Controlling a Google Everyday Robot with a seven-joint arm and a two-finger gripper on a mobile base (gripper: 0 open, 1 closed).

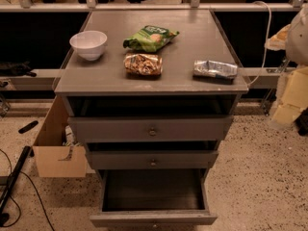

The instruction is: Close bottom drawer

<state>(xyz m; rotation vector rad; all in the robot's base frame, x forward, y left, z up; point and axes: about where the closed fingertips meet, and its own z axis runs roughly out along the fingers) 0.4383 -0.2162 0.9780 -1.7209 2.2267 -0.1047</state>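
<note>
The bottom drawer point(153, 219) of the grey cabinet point(150, 83) is pulled far out. Its dark box interior point(153, 190) is open to view and looks empty. Its flat grey front sits at the lower edge of the camera view, and its knob is barely visible there. The middle drawer point(152, 160) and the wider top drawer point(150, 128) are each pulled out a little. My gripper point(292, 81) is a pale, blurred shape at the right edge, well above and to the right of the bottom drawer, touching nothing.
On the cabinet top are a white bowl point(89, 44), a green snack bag point(150, 37), a brown snack bag point(143, 64) and a silver packet point(215, 69). A cardboard box point(55, 150) stands on the floor at the left, beside cables point(14, 177).
</note>
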